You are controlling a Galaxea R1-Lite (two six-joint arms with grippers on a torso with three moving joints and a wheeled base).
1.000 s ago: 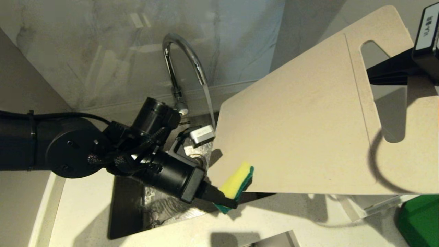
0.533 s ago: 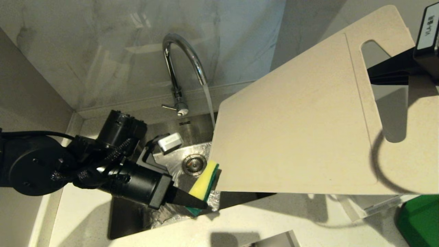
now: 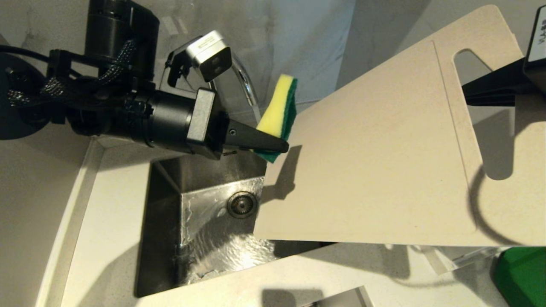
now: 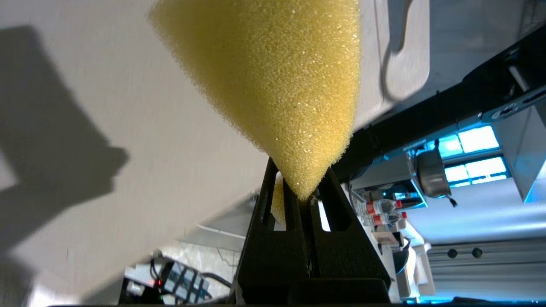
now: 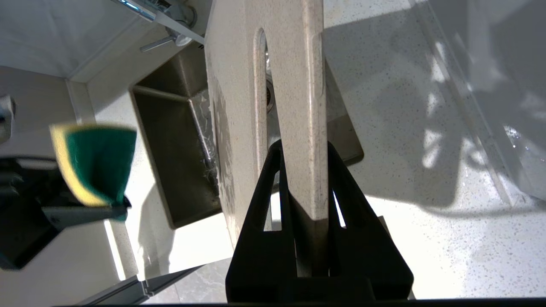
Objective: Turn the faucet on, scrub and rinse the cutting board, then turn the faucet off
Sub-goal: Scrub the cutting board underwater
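The cream cutting board (image 3: 375,162) hangs tilted over the sink, and it also shows edge-on (image 5: 294,85). My right gripper (image 5: 300,147) is shut on its slotted handle end, at the upper right of the head view (image 3: 490,87). My left gripper (image 3: 277,147) is shut on a yellow-and-green sponge (image 3: 277,106), raised beside the board's far left corner. From the right wrist view the sponge (image 5: 94,166) stands apart from the board. The left wrist view is filled by the sponge's yellow foam (image 4: 277,76) and the board's face (image 4: 128,106). The chrome faucet (image 5: 170,17) is mostly hidden behind my left arm; part of its spout (image 3: 247,87) shows.
The steel sink (image 3: 170,221) with its drain (image 3: 242,204) lies below, its floor wet and shimmering. White countertop (image 3: 98,238) surrounds it. A green object (image 3: 520,277) and a clear stand (image 3: 443,256) sit at the near right. Marble wall behind.
My left arm has lifted the sponge from the board's near lower corner up to its far left corner, in front of the faucet. The board has hardly moved.
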